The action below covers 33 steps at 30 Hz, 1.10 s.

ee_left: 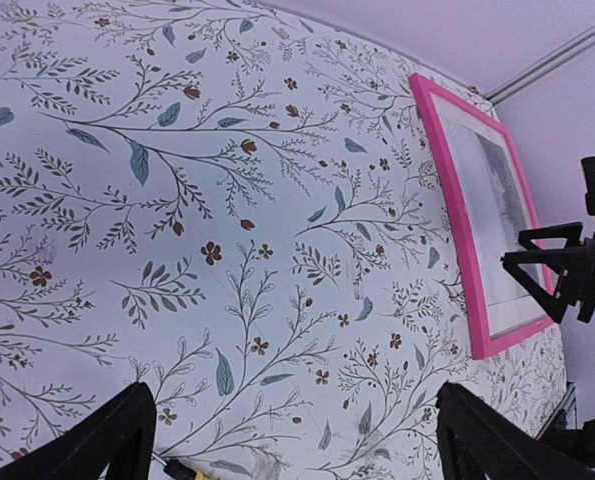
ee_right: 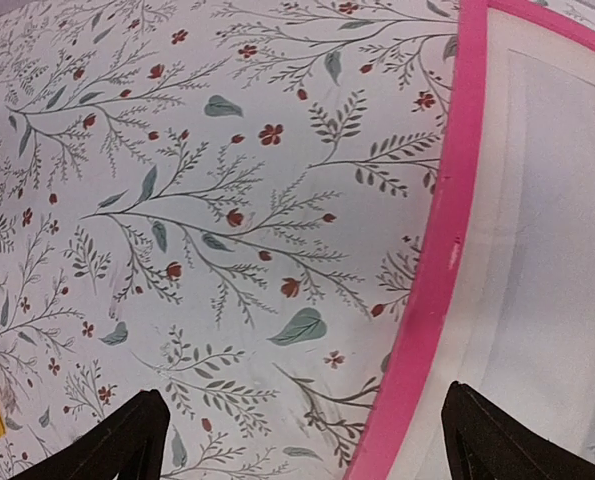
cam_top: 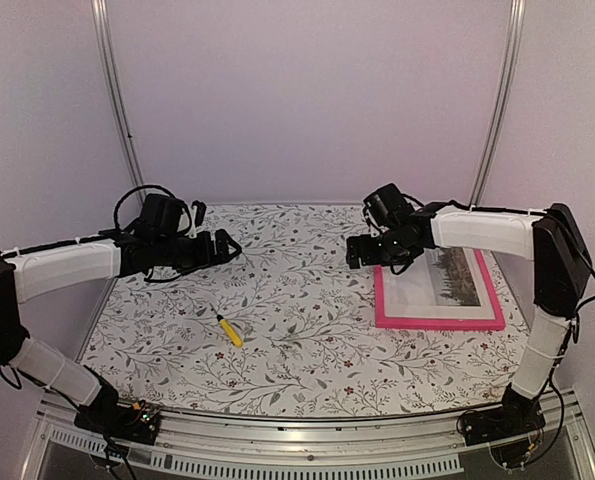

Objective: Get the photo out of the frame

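Right gripper raised, spread wide near frame edge, left gripper hovering

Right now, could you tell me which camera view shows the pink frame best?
The top external view: nearly the whole frame shows, only one corner behind the right arm. The left wrist view sees it slanted; the right wrist view catches one pink side.

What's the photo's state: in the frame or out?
In. The photo lies inside the frame, pink border along its visible edges.
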### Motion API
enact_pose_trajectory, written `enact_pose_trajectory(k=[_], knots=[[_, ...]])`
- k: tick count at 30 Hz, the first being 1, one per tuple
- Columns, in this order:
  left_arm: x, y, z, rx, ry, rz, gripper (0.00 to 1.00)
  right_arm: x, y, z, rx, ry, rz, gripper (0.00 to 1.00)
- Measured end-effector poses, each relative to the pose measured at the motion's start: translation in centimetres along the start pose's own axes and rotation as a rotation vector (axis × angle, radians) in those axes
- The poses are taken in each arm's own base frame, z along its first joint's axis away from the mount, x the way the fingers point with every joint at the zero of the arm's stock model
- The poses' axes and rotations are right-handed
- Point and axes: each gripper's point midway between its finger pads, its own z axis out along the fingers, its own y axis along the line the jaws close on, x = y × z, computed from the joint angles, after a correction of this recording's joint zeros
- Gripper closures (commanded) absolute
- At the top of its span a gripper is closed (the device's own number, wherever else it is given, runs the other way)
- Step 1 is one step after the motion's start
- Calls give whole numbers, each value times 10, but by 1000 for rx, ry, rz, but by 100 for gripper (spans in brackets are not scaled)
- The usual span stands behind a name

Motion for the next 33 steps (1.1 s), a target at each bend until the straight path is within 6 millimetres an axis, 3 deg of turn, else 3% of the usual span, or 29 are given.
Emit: enact_pose_trajectory(k=[11,17,23,29,33], knots=[[1,-4,0,11,5,10,1,-43,-186,-20,204,-136,303,1],[2,-6,0,22,11,16,1,-54,-273,-35,282,-211,442,1],[0,-10,-6,38,6,27,1,-52,-328,-38,320,-244,519,1],[-5,-17,-14,63,-13,38,1,-28,-377,-24,317,-209,600,1],[-5,-19,-17,72,-16,40,1,-14,-397,-9,292,-173,636,1]])
